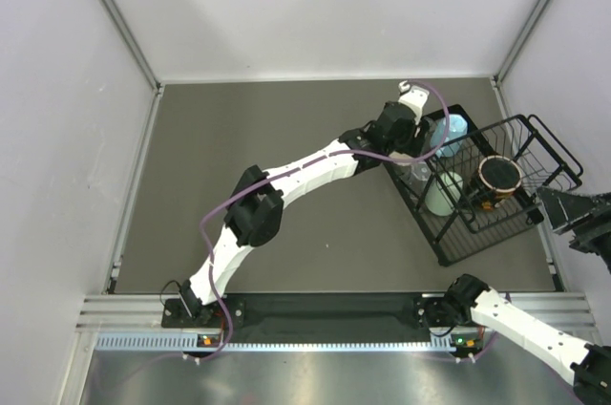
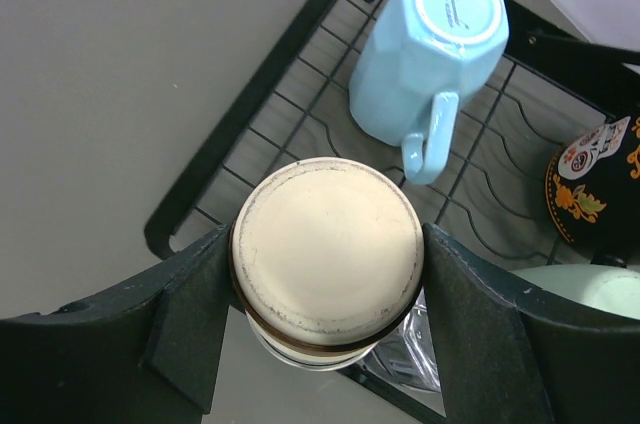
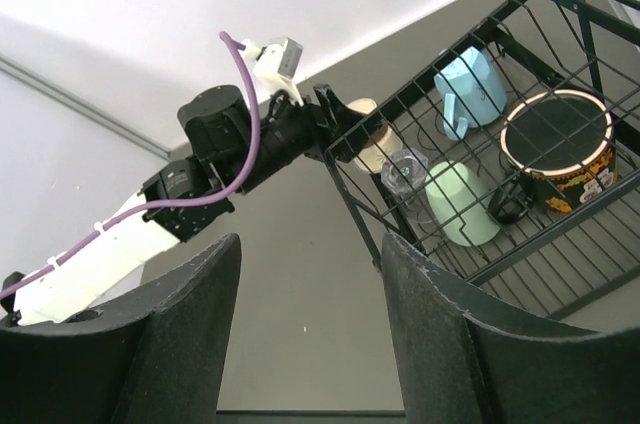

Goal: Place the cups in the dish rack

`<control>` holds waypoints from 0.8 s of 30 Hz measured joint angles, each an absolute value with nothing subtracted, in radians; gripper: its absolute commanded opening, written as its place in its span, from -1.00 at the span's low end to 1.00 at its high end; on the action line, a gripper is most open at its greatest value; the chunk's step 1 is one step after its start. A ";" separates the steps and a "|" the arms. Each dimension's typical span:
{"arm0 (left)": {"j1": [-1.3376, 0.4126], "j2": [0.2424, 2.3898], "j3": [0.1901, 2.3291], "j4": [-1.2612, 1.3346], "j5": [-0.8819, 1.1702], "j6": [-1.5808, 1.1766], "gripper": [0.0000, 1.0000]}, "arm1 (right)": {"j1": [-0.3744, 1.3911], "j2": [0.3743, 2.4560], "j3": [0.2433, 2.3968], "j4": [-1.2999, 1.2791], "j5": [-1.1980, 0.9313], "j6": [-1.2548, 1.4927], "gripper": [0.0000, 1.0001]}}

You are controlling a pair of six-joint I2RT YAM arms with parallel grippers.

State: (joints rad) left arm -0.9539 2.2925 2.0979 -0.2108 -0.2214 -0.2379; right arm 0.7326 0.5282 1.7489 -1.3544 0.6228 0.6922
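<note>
The left hand (image 2: 328, 244) clamps an upturned cup (image 2: 322, 274) over the left edge of the dish rack (image 2: 250, 109); the cup's rim is hidden. The right hand (image 3: 310, 244) hangs released.

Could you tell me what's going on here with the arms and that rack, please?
The left gripper is shut on a cream-bottomed cup, holding it upside down over a corner of the black dish rack. Already in the rack are a light blue mug, a mint green tumbler, a dark patterned mug and a small clear cup. The right gripper is open and empty, off to the side of the rack.
</note>
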 measured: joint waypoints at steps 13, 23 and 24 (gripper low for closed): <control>-0.985 2.292 2.071 -0.218 -0.202 -0.259 -1.00 | 0.733 0.512 1.734 -1.355 0.603 0.728 0.12; -0.989 2.292 2.050 -0.141 -0.246 -0.160 -1.00 | 0.733 0.512 1.734 -1.355 0.577 0.745 0.13; -0.989 2.292 2.041 -0.118 -0.247 -0.142 -1.00 | 0.733 0.512 1.734 -1.355 0.575 0.745 0.12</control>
State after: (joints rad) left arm -0.9890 2.2925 2.0411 -0.1181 -0.2474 -0.1425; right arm 0.7330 0.5117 1.7344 -1.3552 0.5747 0.7448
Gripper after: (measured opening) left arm 0.731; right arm 0.564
